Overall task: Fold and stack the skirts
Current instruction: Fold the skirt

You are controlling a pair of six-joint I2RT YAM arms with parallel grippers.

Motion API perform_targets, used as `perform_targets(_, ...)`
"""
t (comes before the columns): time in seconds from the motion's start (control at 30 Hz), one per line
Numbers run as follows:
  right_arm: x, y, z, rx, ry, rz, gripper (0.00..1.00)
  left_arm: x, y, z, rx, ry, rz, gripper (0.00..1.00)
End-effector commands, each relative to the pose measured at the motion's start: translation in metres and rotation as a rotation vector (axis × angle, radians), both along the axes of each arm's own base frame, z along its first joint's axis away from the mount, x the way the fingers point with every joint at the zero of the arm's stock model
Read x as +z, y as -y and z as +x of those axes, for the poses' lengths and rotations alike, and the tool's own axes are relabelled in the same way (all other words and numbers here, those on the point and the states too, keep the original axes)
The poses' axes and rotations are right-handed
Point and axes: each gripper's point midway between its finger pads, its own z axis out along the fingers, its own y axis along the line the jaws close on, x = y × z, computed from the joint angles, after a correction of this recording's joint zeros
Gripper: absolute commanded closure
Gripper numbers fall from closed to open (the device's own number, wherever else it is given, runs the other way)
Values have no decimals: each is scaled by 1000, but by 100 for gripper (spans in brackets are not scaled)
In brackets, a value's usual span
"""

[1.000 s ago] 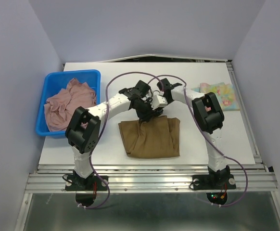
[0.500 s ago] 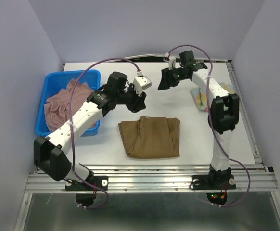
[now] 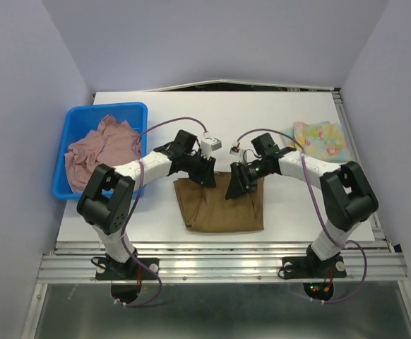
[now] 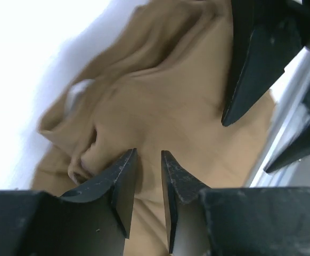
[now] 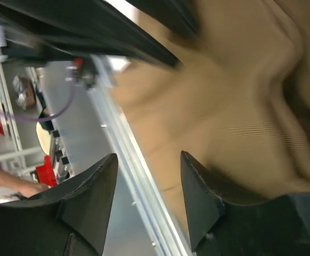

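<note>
Brown skirt [image 3: 223,205] lies flat mid-table. Left gripper [image 3: 207,173] and right gripper [image 3: 235,185] hover at its 12 o'clock edge, probably to pinch it for the next fold. Left jaws narrowly parted, right wide; neither holds cloth.

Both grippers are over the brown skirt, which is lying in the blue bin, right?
Not quite. The top external view shows the brown skirt lying on the white table, not in the blue bin, which holds the pink skirt. The left gripper and right gripper are over the brown one.
</note>
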Motion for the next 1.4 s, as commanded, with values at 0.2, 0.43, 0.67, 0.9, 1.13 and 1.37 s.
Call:
perform_targets(0.2, -98, 26, 101, -269, 92, -280, 45, -53, -14, 72, 110, -1, 102, 66)
perform_targets(0.43, -66, 12, 135, -261, 147, -210, 41, -11, -13, 116, 102, 171, 122, 59)
perform_targets(0.67, 42, 14, 137, -332, 331, -109, 18, 84, -34, 101, 111, 547, 154, 37)
perform_targets(0.9, 61, 64, 108, -576, 359, -200, 0, 108, -9, 18, -38, 916, 317, 16)
perform_targets(1.13, 10, 129, 88, -826, 117, -294, 0, 55, 52, -46, -272, 974, 439, 16)
perform_targets(1.37, -22, 150, 72, -827, -6, -332, 0, 8, 92, -51, -323, 981, 531, 18)
